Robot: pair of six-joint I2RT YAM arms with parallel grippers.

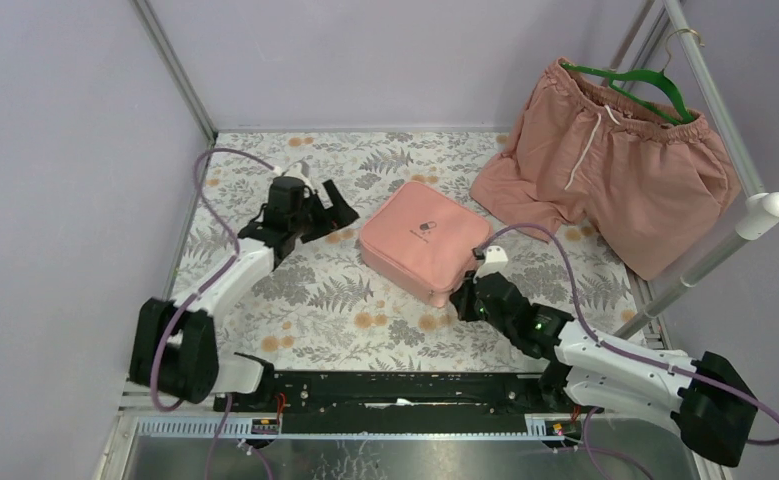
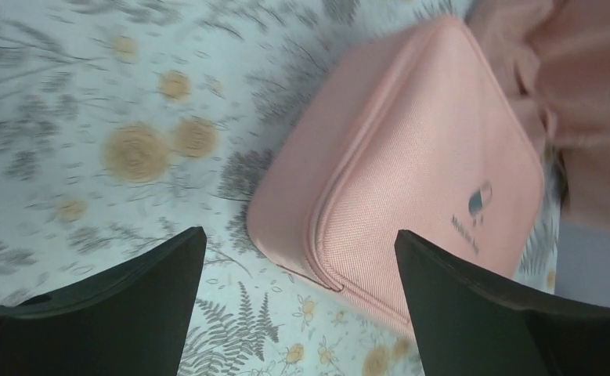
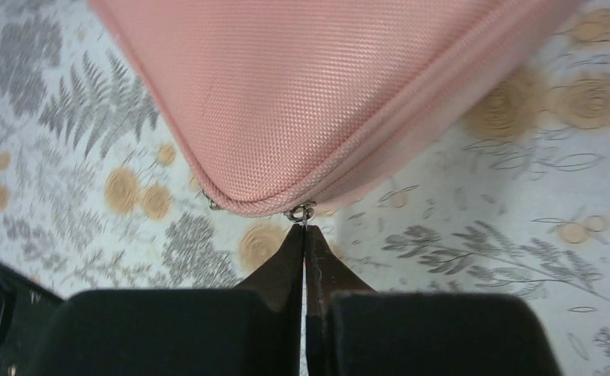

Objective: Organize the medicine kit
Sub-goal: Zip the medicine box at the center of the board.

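**Pink case lies shut at mid-table, one arm on its zip**

Pale lilac walls (image 1: 385,60) close in the back and both sides of the cell, with bare metal frame posts (image 1: 175,70) running up the corners. A white-capped pole (image 1: 725,250) slants across the right side.

The table is covered by a white cloth (image 1: 295,300) printed with grey ferns and ochre flowers, and the cloth lies flat. A black rail (image 1: 405,385) carries the arm bases along the near edge.

Pink drawstring shorts (image 1: 615,170) hang at the far right on a green hanger (image 1: 645,80), their lower leg draped onto the cloth.

The medicine kit (image 1: 425,240) sits flat near the middle of the cloth, turned on a diagonal. Its lid is closed and the small dark pill logo (image 2: 478,200) faces up. Its far right corner lies just beside the shorts.

The left gripper (image 1: 335,210) hangs above the cloth just left of the kit. Its jaws are spread wide and hold nothing.

The right gripper (image 3: 305,231) is at the kit's near corner. Its fingers are pressed together, pinching the small metal zip pull (image 3: 300,211) at their tips.
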